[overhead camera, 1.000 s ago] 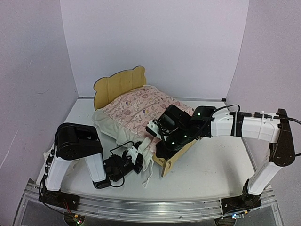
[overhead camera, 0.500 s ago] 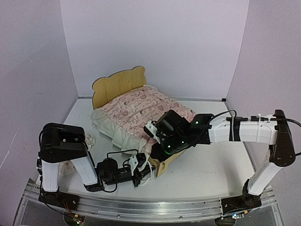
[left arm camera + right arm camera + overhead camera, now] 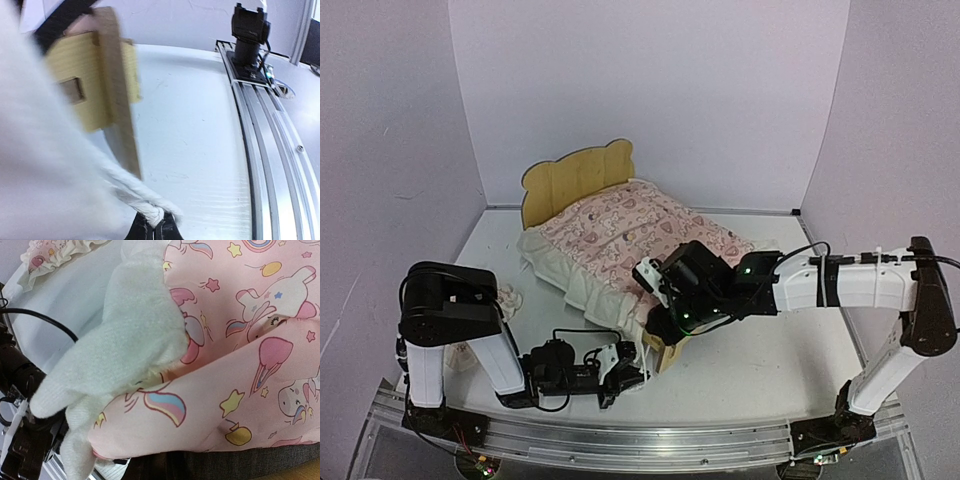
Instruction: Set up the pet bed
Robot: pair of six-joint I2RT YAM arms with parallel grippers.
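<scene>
The pet bed stands at mid-table, its plywood headboard (image 3: 575, 176) at the far left and its footboard corner (image 3: 665, 352) near the front. The pink blanket (image 3: 632, 228) with its white ruffle covers it. My right gripper (image 3: 663, 296) is at the foot end, its fingers buried in the blanket (image 3: 235, 390), and it looks shut on it. The dark grey mattress pad (image 3: 260, 465) shows below the fold. My left gripper (image 3: 630, 374) lies low on the table, shut on a twisted strand of the white ruffle (image 3: 150, 212) just in front of the footboard (image 3: 117, 105).
The small pink pillow (image 3: 506, 298) lies on the table left of the bed, beside the left arm; it also shows in the right wrist view (image 3: 50, 252). The metal rail (image 3: 260, 150) runs along the near edge. White walls enclose the back and sides.
My left gripper has slid right and toward the near edge, drawing the ruffle with it. My right gripper has barely moved at the foot end with the blanket. The bed has shifted slightly.
</scene>
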